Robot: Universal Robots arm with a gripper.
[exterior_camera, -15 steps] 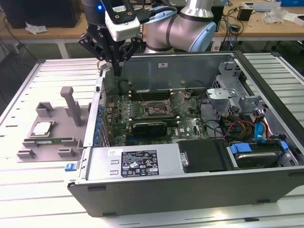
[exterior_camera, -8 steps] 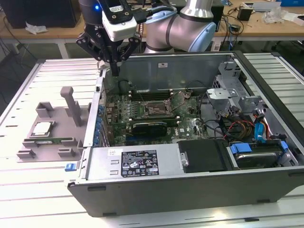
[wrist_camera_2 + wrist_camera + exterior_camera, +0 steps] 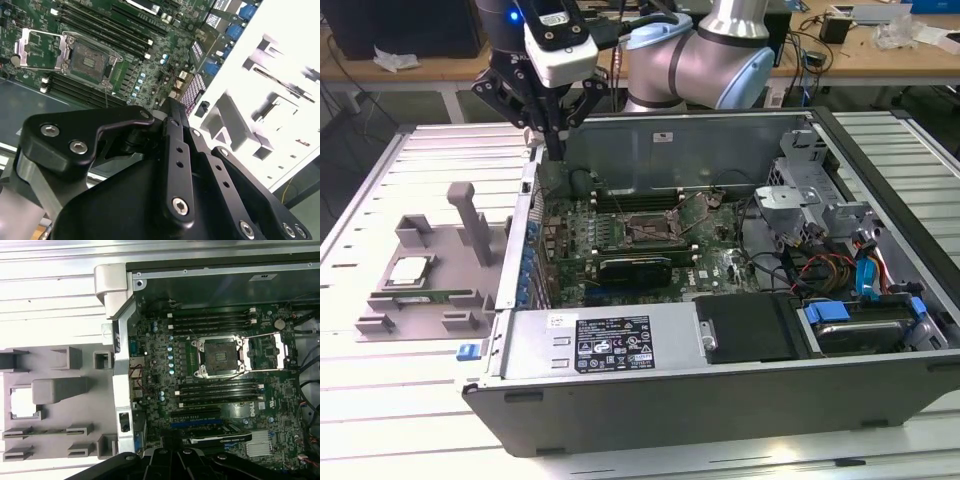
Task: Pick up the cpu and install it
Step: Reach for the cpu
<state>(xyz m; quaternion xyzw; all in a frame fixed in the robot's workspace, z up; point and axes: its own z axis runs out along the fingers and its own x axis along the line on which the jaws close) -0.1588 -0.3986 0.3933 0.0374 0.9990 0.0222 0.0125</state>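
Lying flat: cpu [image 3: 408,270] in grey tray [image 3: 380,322] pocket, untouched | gripper [image 3: 556,150] above case [image 3: 720,400] edge, well apart, claw pressed together, empty | risk: thin cpu slipping or tilting in pinch, bending open socket [image 3: 650,228] pins

White ribbed metal table [image 3: 400,420], open desktop computer case [image 3: 720,400] lying on it, grey plastic tray [image 3: 460,275] just beside the case on the exterior view's left.
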